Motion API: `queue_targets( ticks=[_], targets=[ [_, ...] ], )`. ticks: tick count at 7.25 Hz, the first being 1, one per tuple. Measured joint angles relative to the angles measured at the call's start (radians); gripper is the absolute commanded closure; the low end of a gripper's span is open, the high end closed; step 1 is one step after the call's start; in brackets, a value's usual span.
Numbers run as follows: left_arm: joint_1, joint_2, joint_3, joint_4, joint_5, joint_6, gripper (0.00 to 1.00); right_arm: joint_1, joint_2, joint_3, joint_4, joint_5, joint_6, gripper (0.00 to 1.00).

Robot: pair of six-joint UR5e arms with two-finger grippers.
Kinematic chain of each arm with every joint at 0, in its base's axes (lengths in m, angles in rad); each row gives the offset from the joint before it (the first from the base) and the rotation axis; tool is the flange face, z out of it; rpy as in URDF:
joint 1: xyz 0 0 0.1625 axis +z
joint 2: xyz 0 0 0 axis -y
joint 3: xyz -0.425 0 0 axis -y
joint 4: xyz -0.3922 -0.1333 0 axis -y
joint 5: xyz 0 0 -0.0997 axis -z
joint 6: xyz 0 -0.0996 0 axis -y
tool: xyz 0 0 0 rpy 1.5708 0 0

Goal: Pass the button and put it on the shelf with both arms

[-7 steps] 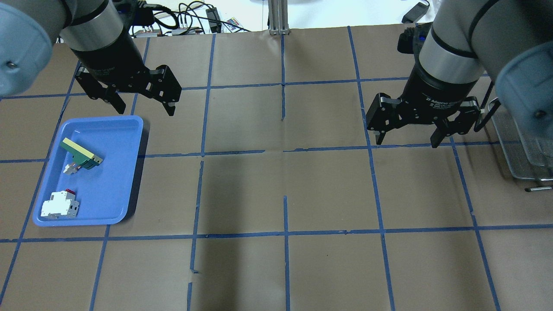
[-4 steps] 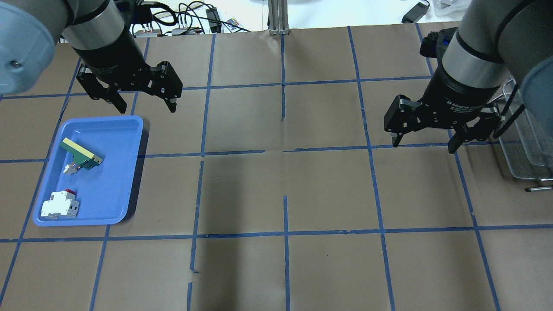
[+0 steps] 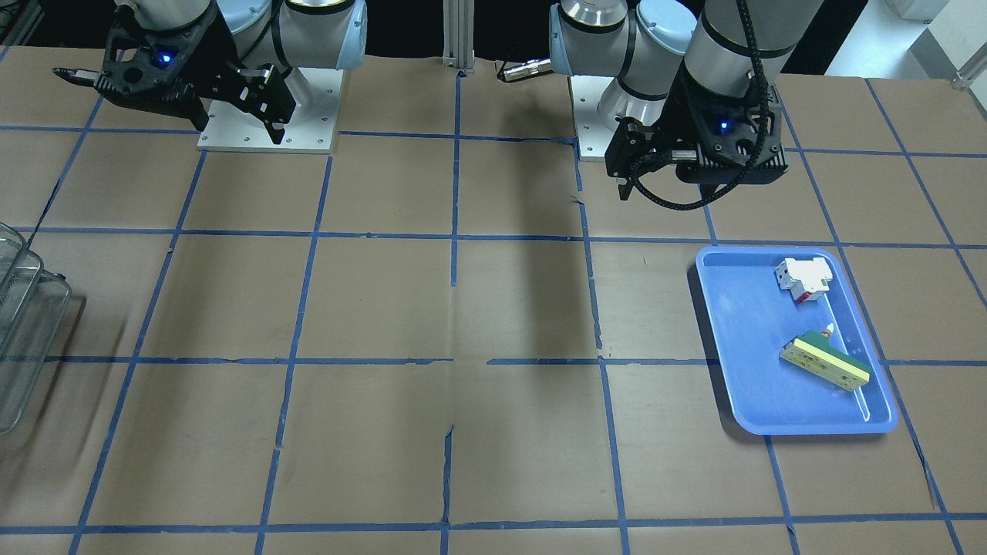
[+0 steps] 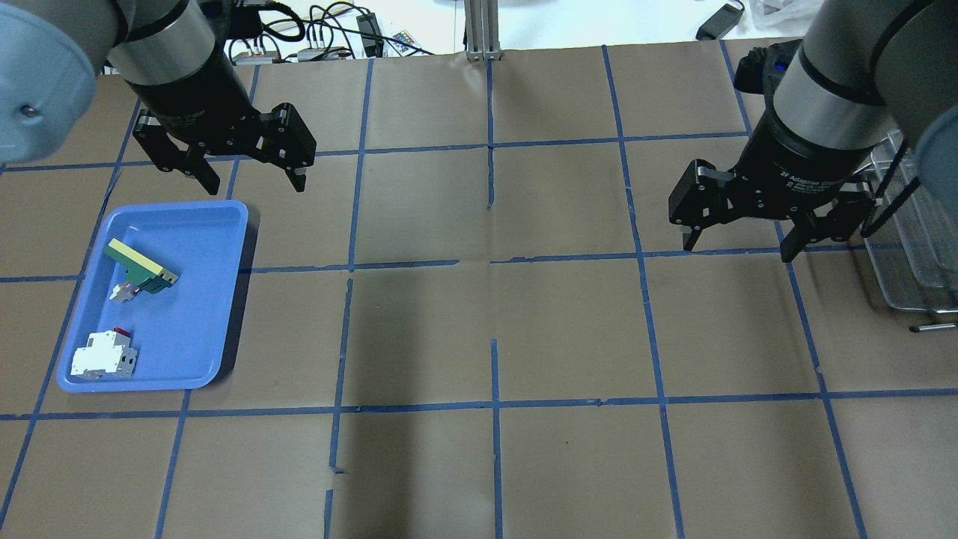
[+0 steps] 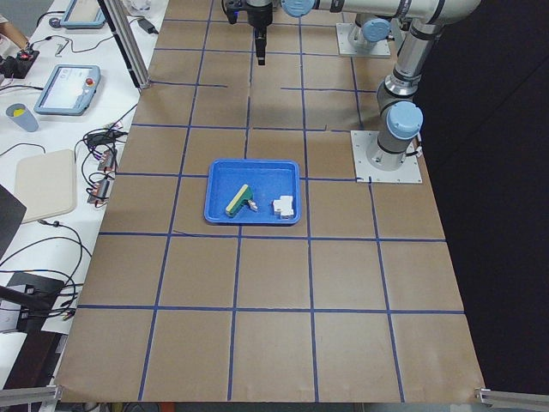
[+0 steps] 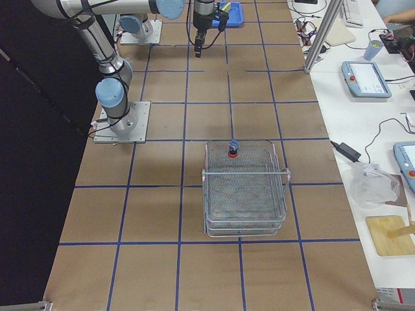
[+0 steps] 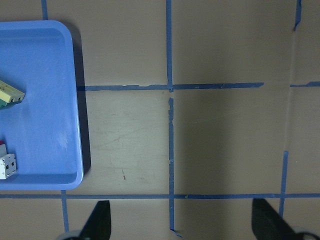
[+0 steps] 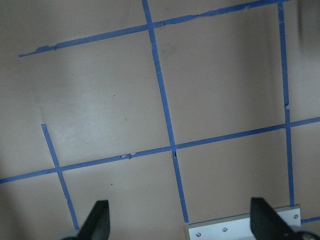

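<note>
The button (image 6: 232,148) stands in the top basket of the grey wire shelf (image 6: 245,194), red head down, at the end nearer the arms. The shelf also shows at the right edge of the overhead view (image 4: 914,247) and at the left edge of the front view (image 3: 23,331). My right gripper (image 4: 737,249) is open and empty above the table, just left of the shelf; it also shows in the front view (image 3: 239,129). My left gripper (image 4: 254,183) is open and empty, just beyond the far edge of the blue tray (image 4: 217,232). Both wrist views show bare paper between spread fingers.
The blue tray holds a green-yellow slab (image 4: 141,266) and a white-and-red breaker block (image 4: 103,355). Brown paper with a blue tape grid covers the table. Cables and gear lie past the far edge (image 4: 322,34). A metal post (image 4: 483,30) stands at the far middle.
My right gripper has moved to the right, closer to the shelf, still open. My left gripper has barely shifted.
</note>
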Motion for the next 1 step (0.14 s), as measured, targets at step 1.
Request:
queue_targets(
  ticks=[1],
  targets=[
    [0.000, 0.000, 0.000, 0.000, -0.011, -0.001, 0.00, 0.000, 0.000, 0.000, -0.001, -0.001, 0.000, 0.00]
  ],
)
